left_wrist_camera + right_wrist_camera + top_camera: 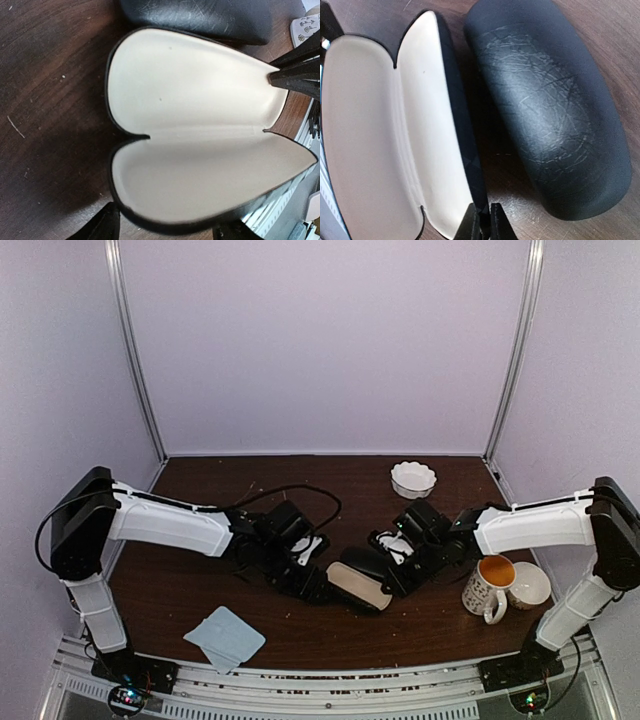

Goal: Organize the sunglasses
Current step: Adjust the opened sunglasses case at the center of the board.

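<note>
No sunglasses show in any view. A black glasses case (357, 587) lies wide open in mid-table, and its cream lining (190, 100) is bare. My left gripper (170, 230) straddles the near half's rounded end, one finger against each side of the shell. My right gripper (487, 222) is shut on the thin dark rim of the other half (465, 150). Its fingers (295, 75) also show in the left wrist view, at the far half's right end. A second black case (545, 105), closed and scuffed, lies right beside the open one.
A light-blue cloth (225, 637) lies near the front left edge. At the right stand a patterned mug (488, 586) of orange liquid and a white cup (531, 585). A white fluted bowl (413, 478) sits at the back.
</note>
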`<move>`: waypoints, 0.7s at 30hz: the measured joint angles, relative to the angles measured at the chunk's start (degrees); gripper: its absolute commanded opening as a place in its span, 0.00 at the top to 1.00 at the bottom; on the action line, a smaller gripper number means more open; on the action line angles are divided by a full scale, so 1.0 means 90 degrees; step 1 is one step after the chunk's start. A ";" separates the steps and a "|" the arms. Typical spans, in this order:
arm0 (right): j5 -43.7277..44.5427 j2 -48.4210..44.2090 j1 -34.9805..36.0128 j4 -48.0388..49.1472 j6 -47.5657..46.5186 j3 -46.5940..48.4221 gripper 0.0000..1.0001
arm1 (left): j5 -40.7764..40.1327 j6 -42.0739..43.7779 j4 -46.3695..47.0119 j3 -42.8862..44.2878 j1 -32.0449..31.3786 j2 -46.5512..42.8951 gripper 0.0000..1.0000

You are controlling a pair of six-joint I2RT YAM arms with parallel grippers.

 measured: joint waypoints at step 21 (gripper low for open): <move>0.1052 -0.1022 0.0114 -0.0262 -0.0155 -0.0097 1.00 | -0.0107 0.0100 0.0078 0.0121 -0.0002 -0.0066 0.35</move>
